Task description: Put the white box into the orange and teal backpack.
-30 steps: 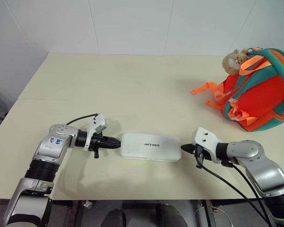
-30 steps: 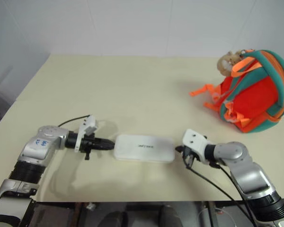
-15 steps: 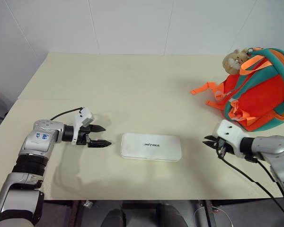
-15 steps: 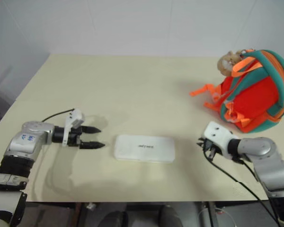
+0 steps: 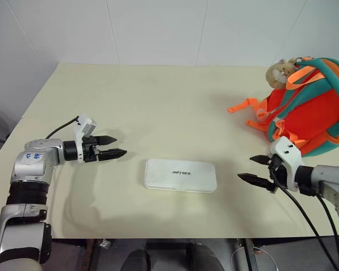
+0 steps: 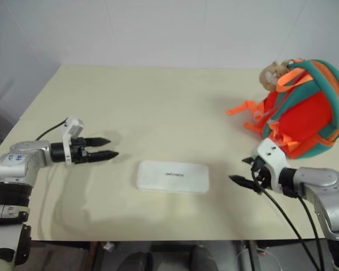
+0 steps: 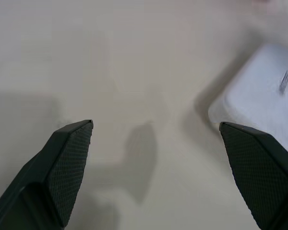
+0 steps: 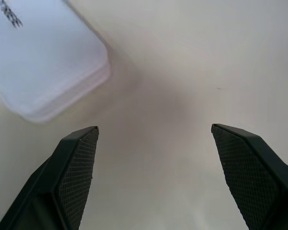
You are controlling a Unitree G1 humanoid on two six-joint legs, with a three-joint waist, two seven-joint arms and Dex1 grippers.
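Left eye view has the white box [image 5: 181, 175] lying flat on the cream table [image 5: 158, 101], near the front edge and roughly midway between the two arms, its dark lettering facing up. Nothing is touching it. The left gripper [image 5: 114, 146] hovers off the box's left end, a clear gap of bare tabletop between them, its two black fingers spread apart and aimed toward the box. On the other side the right gripper [image 5: 257, 170] sits off the box's right end, also apart from it, fingers splayed wide, one above the other as seen from the head. Both are empty.

The orange and teal backpack [image 5: 311, 107] stands at the far right of the table, well apart from the box and just behind the right gripper's arm. A tan plush charm [image 5: 279, 72] rests on its top left, and orange webbing straps [image 5: 246, 107] trail out onto the table toward the middle. I can't make out from here whether the bag's opening is unzipped.

Left wrist view catches a rounded corner of the box [image 7: 261, 91] beyond one fingertip [image 7: 74, 158]; the right wrist view shows the opposite end of it [image 8: 43, 62], with the fingers standing wide over bare table
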